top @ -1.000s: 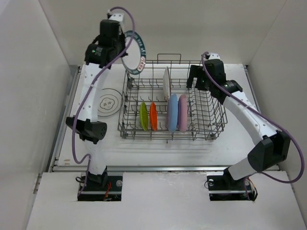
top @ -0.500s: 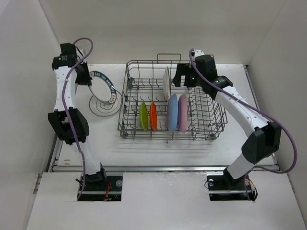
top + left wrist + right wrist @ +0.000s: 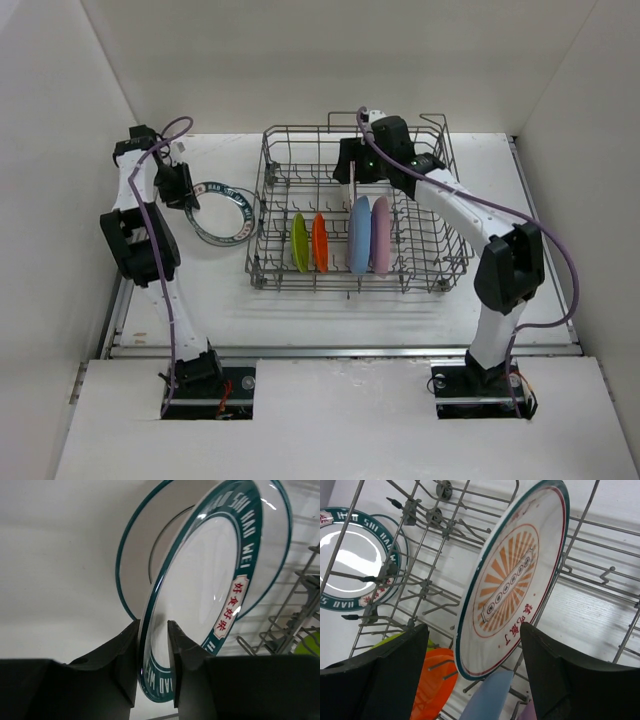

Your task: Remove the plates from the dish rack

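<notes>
My left gripper (image 3: 187,190) is shut on the rim of a white plate with a teal lettered border (image 3: 222,210), tilted low over another white plate (image 3: 135,555) that lies flat on the table left of the dish rack (image 3: 440,262). In the left wrist view my gripper (image 3: 153,630) pinches the tilted plate (image 3: 215,580). My right gripper (image 3: 350,168) is open and straddles the upright sunburst plate (image 3: 515,580) in the rack's back row; its jaws stand wide on either side (image 3: 474,630). Lime green (image 3: 299,243), orange (image 3: 319,243), light blue (image 3: 359,235) and pink (image 3: 381,233) plates stand in the front row.
The rack's tall wire sides and tines (image 3: 420,585) surround the right gripper. White walls close in at left, right and back. A bare strip of table (image 3: 330,310) lies in front of the rack.
My left arm swung the teal-rimmed plate from high behind the rack down to the table at the left. My right gripper moved left along the rack to the sunburst plate.
</notes>
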Controlling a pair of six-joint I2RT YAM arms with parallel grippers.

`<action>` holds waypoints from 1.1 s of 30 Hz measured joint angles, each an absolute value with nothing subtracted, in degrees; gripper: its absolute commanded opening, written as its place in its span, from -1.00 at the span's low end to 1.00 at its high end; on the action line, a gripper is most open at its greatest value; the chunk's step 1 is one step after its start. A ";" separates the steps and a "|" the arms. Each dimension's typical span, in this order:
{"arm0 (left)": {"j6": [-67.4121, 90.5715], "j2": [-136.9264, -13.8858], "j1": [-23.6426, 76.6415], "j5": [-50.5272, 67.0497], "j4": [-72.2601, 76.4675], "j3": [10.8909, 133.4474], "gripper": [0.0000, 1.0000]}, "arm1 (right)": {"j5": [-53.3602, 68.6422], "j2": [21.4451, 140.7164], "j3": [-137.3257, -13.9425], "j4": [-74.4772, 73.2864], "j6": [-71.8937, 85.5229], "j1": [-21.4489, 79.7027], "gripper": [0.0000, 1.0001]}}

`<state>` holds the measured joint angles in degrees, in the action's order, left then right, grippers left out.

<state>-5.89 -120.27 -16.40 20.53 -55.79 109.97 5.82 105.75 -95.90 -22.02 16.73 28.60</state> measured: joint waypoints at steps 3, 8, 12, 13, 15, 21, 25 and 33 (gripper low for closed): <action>-6.85 -121.58 -16.08 20.21 -55.68 109.73 -0.18 | 5.82 107.68 -98.21 -21.78 16.93 28.71 0.47; -7.90 -122.10 -15.70 19.03 -56.07 109.19 0.29 | 5.78 110.63 -101.84 -21.87 17.06 28.71 0.16; -9.17 -122.10 -15.20 17.12 -57.12 109.25 0.56 | 5.61 111.85 -103.04 -22.33 17.30 28.71 -0.32; -9.30 -122.08 -15.14 16.67 -57.30 109.30 0.63 | 5.56 111.90 -103.13 -22.41 17.45 28.71 -0.47; -9.74 -121.99 -14.90 15.25 -57.84 109.69 0.71 | 5.56 111.90 -103.37 -22.57 17.52 28.71 -0.62; -10.00 -119.59 -13.23 11.51 -59.00 114.30 0.91 | 3.14 111.72 -104.64 -25.06 18.35 28.99 -1.00; -9.76 -115.04 -10.39 10.17 -59.86 120.40 1.00 | 0.25 111.07 -105.34 -26.26 16.10 30.09 -1.00; -9.13 -108.36 -2.22 13.26 -61.39 128.68 1.00 | -11.97 105.69 -110.32 -27.53 3.07 37.56 -1.00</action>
